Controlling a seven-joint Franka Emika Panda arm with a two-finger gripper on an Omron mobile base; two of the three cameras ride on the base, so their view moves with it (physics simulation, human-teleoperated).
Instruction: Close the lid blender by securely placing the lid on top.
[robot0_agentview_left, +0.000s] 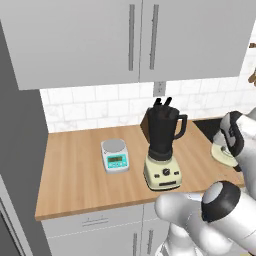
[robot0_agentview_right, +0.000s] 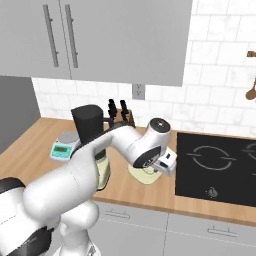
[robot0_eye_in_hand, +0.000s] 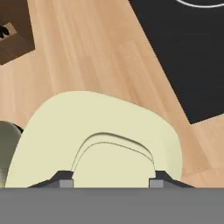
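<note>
While the blender (robot0_agentview_left: 163, 150) jar stands uncapped, contents unseen, I log the lid (robot0_eye_in_hand: 94, 144) on the counter (robot0_agentview_left: 75, 170), gripper (robot0_eye_in_hand: 109, 181) fingertips spread astride its knob.

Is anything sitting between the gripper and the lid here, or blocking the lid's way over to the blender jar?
Nothing visible does. In the hand view the gripper is directly over the lid, fingertips either side of its knob. The lid lies on the counter right of the blender, whose jar mouth is uncovered, with only bare wood between them.
</note>
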